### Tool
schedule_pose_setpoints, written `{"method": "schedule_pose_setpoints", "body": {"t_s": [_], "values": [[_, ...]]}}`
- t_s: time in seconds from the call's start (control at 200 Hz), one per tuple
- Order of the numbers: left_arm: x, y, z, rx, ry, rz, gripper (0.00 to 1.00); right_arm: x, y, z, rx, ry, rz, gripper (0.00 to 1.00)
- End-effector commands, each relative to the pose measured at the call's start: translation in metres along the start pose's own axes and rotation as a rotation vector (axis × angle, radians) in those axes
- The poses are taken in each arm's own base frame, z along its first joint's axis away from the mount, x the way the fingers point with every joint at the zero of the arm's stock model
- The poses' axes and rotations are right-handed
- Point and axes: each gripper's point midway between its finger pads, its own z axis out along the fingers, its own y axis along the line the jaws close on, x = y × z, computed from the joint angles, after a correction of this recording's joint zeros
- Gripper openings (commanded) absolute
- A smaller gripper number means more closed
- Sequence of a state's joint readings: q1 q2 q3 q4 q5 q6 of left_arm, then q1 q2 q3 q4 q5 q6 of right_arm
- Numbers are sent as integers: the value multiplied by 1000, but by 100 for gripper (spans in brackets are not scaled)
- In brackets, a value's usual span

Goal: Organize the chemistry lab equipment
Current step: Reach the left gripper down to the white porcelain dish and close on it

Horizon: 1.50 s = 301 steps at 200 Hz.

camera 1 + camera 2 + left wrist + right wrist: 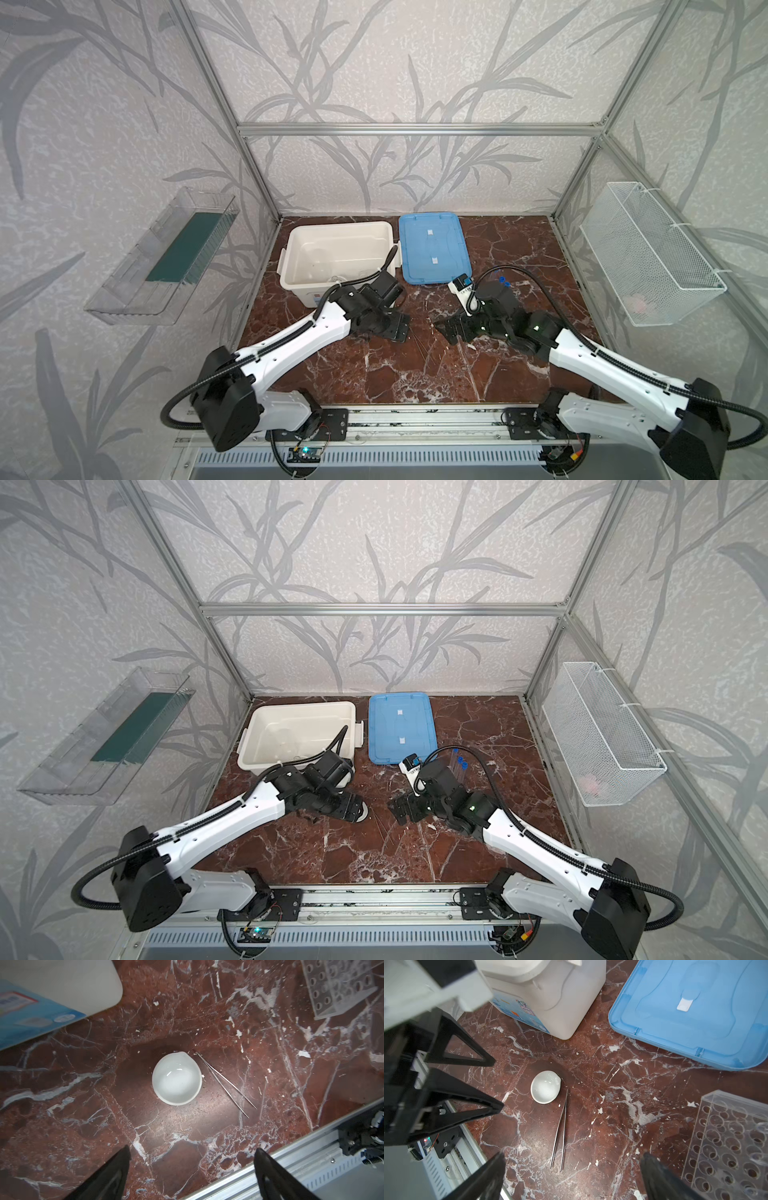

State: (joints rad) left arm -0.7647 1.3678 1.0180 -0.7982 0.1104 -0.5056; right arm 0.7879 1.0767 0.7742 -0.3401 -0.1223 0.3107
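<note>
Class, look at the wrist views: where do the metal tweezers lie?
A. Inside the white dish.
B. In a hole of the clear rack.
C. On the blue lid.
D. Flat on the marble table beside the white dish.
D: the tweezers lie flat on the marble table, just beside the white dish, apart from the blue lid and the clear rack.

L gripper [192, 1149] spread wide; R gripper [573, 1154] same; both aimed down.
</note>
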Motion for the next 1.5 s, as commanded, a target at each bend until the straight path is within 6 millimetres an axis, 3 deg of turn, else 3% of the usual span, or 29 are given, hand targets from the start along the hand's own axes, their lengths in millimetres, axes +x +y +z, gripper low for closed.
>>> {"method": "schedule_pose_setpoints", "body": {"t_s": [0.0,0.16,0.455,1.145,1.5], "values": [[-6,-2,21,-25,-17,-10,99,-2,0,2,-6,-23,15,99],[-3,8,49,-88,13,-15,99,3,-6,4,19,-16,24,99],[2,19,72,-147,38,-18,92,12,-12,8,38,9,32,99],[-4,27,91,-215,49,-13,82,17,-15,10,52,21,31,99],[-11,21,96,-207,40,-17,86,18,-16,11,55,29,31,99]]}}
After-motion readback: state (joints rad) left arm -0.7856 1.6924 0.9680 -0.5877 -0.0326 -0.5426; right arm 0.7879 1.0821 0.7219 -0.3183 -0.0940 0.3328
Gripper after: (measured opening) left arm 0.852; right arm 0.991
